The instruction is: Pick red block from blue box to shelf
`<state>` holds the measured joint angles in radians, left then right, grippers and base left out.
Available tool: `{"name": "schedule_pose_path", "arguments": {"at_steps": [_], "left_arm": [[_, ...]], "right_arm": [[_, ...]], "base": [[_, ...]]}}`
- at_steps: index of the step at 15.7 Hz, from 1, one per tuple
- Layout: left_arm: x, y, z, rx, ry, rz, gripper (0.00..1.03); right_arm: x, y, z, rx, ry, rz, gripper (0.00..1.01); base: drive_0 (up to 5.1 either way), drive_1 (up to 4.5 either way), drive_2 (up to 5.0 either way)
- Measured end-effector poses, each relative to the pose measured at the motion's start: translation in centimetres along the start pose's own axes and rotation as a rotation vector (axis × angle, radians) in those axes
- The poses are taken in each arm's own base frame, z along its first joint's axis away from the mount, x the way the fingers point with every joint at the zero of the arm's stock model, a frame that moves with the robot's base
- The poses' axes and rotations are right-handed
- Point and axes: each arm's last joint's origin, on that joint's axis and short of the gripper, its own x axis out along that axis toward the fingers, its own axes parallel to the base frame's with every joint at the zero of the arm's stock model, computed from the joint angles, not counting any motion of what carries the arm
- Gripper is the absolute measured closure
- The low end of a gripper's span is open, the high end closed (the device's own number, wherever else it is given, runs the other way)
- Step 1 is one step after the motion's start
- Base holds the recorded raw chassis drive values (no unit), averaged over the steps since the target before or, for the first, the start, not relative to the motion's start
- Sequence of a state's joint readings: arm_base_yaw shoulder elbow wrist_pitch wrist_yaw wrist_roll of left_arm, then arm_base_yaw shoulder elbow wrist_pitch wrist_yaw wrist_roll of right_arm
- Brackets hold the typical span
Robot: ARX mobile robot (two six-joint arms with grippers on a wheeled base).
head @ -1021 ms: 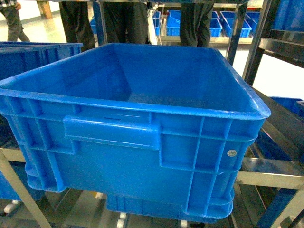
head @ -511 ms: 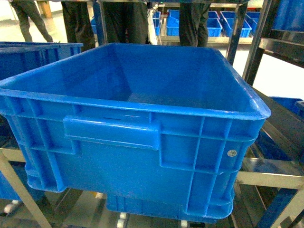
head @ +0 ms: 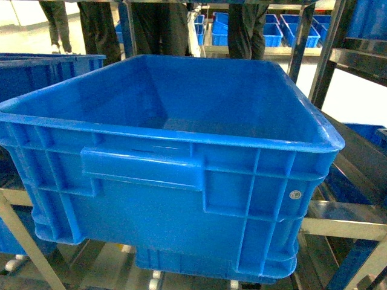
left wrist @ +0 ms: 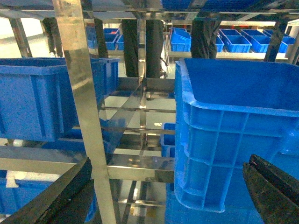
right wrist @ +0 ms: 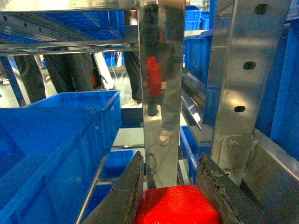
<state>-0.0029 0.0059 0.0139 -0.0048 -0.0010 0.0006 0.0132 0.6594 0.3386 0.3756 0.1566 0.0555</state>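
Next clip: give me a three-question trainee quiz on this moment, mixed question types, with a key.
1. True or false: the right pincer holds the red block between its fingers.
2. Multiple choice: in the left wrist view, the left pincer is A) shut on a brick, B) open with nothing between its fingers, C) out of view.
3. Short answer: in the head view, what large thing fills the frame, and does any arm show there?

Key
1. True; the block sits between the two dark fingers, in front of a shiny steel upright.
2. B.
3. A bright blue ribbed crate on the rack; no arm shows.
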Motion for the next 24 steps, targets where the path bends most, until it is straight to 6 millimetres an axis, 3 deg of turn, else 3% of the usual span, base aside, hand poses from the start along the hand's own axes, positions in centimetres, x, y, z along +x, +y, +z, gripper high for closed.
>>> {"name": "schedule_pose_path", "arguments": {"at_steps": [24], "left_arm": [[0.00,0.00,0.00,0.000,0.000,0.000,0.05]], "right_arm": [[0.00,0.00,0.00,0.000,0.000,0.000,0.73]], "base": [[0.0,0.00,0.0]]}}
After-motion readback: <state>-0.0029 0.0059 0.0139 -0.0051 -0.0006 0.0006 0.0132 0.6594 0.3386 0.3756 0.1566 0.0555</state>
